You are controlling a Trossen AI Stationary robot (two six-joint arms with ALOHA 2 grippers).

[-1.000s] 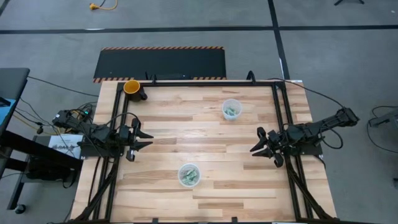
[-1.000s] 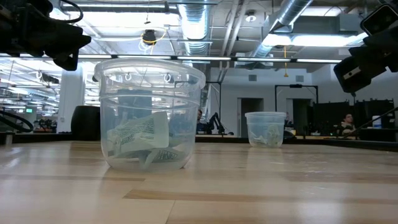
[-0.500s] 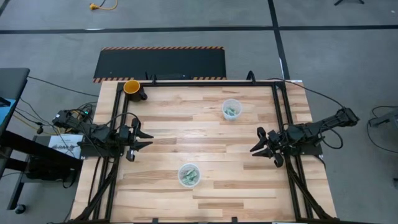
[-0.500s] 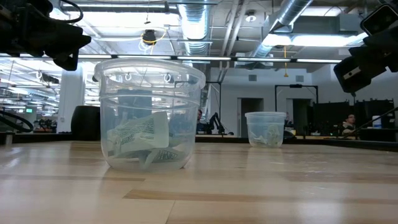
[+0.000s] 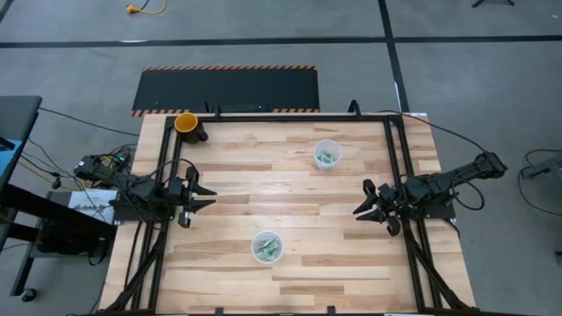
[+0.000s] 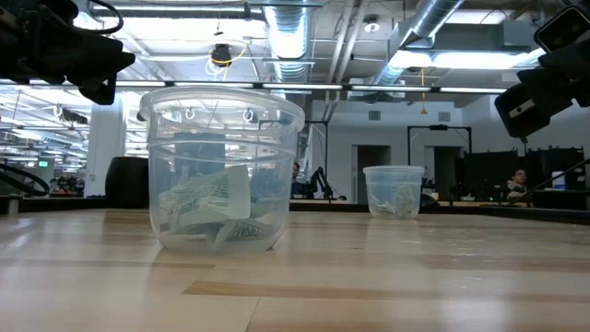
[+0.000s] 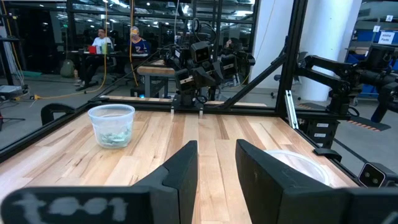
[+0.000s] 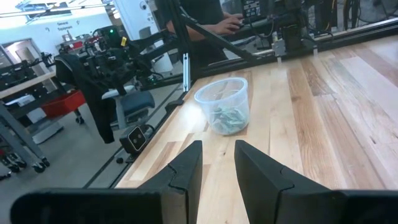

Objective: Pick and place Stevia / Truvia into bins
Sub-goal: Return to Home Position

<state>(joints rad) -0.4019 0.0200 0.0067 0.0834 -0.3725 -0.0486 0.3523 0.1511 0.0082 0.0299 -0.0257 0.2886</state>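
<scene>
Green-and-white Stevia packets lie inside both clear cups; I see none loose on the wood. The near cup (image 5: 267, 247) stands toward the table's near edge, large in the low view (image 6: 221, 171), with packets (image 6: 214, 212) heaped on its bottom. The far cup (image 5: 327, 154) stands right of centre toward the far edge (image 6: 396, 191). My left gripper (image 5: 208, 197) hovers open at the table's left side, its fingers pointing right (image 7: 216, 180). My right gripper (image 5: 358, 202) hovers open at the right side, pointing left (image 8: 217, 171). Each is well away from both cups.
An orange-yellow cup (image 5: 186, 123) stands at the far left corner. Black frame rails (image 5: 397, 167) run along the table's left, right and far edges. Bare wood (image 5: 263, 189) lies between the two grippers. People sit in the room behind (image 7: 99, 43).
</scene>
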